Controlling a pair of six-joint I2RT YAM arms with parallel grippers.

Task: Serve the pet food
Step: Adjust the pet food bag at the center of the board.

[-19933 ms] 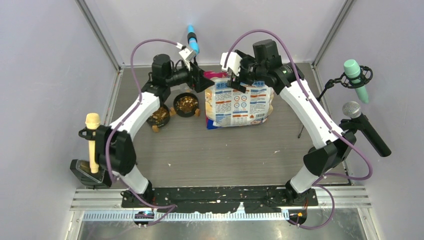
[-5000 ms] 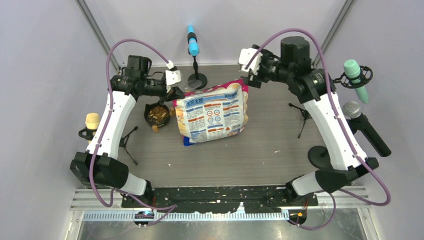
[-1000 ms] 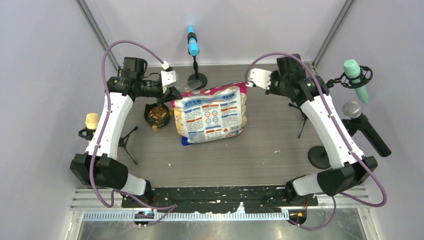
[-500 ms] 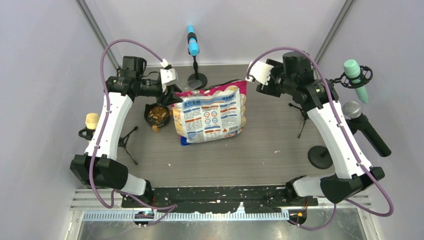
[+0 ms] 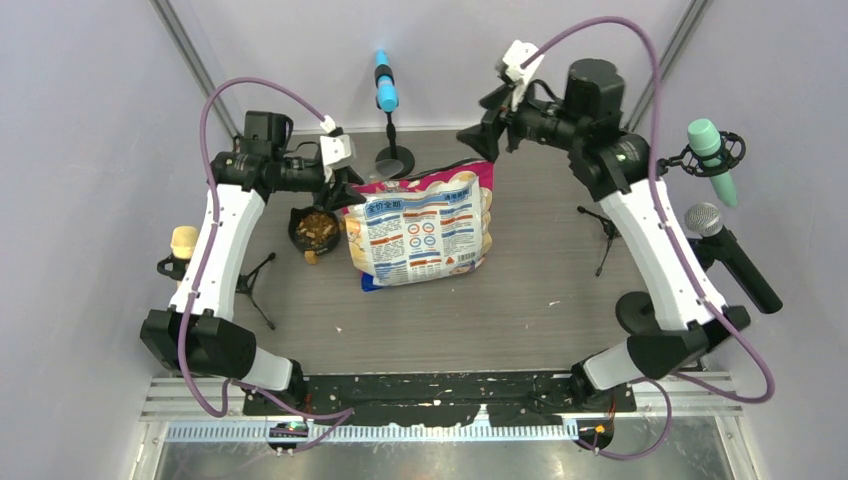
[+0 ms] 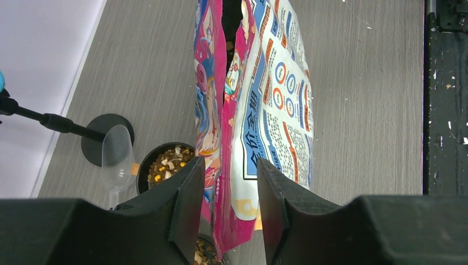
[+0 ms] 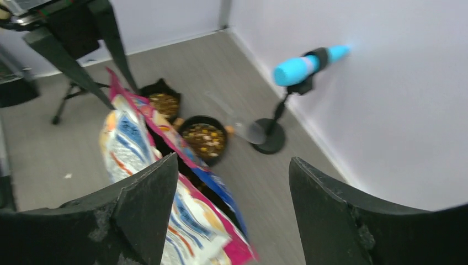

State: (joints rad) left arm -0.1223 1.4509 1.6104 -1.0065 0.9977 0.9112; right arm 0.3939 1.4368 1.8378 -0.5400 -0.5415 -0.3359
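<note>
The pink, white and blue bag (image 5: 420, 225) stands upright mid-table with its mouth open. My left gripper (image 5: 345, 190) is closing on the bag's top left corner; in the left wrist view (image 6: 229, 165) the bag (image 6: 270, 110) fills the gap between the jaws. Pet food kibble (image 5: 316, 226) fills a black bowl (image 5: 296, 236) left of the bag. The left wrist view shows kibble (image 6: 165, 164) in that bowl and a second bowl (image 6: 201, 255) by the bag's corner. My right gripper (image 5: 478, 135) is open and empty, raised behind the bag's top right corner. Its wrist view (image 7: 233, 163) shows the bag (image 7: 138, 149) and kibble (image 7: 204, 137).
A clear plastic scoop (image 6: 117, 160) lies by the bowls, near the round base of the blue microphone stand (image 5: 383, 85). A yellow microphone (image 5: 184, 262) stands at the left. Green (image 5: 712, 150) and grey (image 5: 715, 235) microphones and a small tripod (image 5: 603, 225) stand at the right.
My right gripper has swung up and back. The bag has moved to the left. The left gripper has moved to the left.
</note>
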